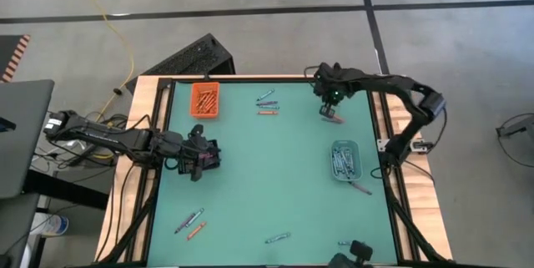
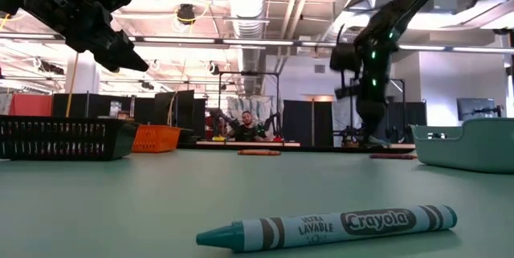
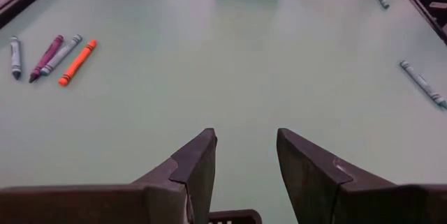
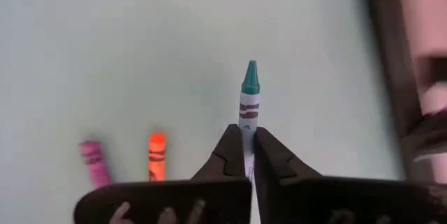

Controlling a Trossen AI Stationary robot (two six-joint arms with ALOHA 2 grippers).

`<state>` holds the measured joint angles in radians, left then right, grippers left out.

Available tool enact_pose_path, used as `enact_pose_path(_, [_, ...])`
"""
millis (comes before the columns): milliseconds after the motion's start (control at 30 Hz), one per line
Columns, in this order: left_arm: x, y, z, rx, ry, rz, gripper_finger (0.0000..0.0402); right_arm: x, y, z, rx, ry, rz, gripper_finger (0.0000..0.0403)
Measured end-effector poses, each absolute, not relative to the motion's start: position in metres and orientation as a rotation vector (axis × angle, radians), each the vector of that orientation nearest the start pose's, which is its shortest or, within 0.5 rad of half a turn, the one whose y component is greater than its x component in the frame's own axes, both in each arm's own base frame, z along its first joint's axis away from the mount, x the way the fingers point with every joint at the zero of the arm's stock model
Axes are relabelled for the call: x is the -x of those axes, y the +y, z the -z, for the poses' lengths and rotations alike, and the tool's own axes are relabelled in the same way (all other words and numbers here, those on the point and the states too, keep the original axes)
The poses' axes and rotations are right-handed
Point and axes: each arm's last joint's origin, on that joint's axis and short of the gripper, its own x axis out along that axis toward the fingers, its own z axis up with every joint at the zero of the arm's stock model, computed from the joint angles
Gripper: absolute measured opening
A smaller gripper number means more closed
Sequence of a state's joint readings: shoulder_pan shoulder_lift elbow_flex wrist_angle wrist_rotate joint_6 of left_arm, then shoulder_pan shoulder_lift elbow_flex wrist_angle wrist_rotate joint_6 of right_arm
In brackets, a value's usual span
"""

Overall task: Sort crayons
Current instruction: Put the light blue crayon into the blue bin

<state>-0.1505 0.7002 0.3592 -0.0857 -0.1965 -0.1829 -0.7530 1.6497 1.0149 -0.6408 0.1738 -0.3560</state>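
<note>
Two dark robot arms work over a green table scattered with crayons. The right gripper sits near the far right part of the table, its two fingers closed on a teal crayon whose tip pokes out past the fingertips. Just beside it on the table lie an orange crayon and a pink crayon. The left gripper hangs above the left side of the table, fingers spread apart and holding nothing.

An orange tray with orange crayons inside stands at the far left of the table. A teal tray holding blue-grey crayons sits at the right side, with a pink crayon just outside it. A few crayons lie near the far edge in the middle. Another small group rests at the near left, with an orange one among them. Single crayons lie along the near edge, one teal Crayola close to the low camera. A black basket stands at the far left.
</note>
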Motion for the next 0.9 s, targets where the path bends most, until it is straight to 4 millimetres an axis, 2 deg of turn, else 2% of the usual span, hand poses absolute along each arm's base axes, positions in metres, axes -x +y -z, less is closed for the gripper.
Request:
enact_pose_path(233, [-0.157,-0.018,-0.210,0.116,0.391,-0.085,0.0141,-0.221,-0.187,-0.241,-0.133,0.957,0.464,0.0003])
enact_pose_path(300, [-0.157,-0.018,-0.211,0.117,0.387,-0.084,0.0141,-0.223,-0.173,-0.254,-0.193,0.876,0.411,0.0003])
enact_pose_path(433, [-0.157,-0.018,-0.211,0.116,0.389,-0.084,0.0141,-0.223,-0.132,-0.270,-0.304,0.879,0.363,0.0002])
enact_pose_path(667, [-0.157,-0.018,-0.211,0.102,0.389,-0.082,0.0141,-0.219,-0.049,-0.284,-0.503,0.938,0.324,0.0002])
enact_pose_path(800, [-0.157,-0.018,-0.212,0.101,0.380,-0.080,0.0141,-0.214,-0.010,-0.272,-0.583,0.960,0.381,0.0002])
enact_pose_path(900, [-0.157,-0.018,-0.212,0.106,0.380,-0.081,0.0141,-0.208,0.012,-0.257,-0.664,1.005,0.420,0.0002])
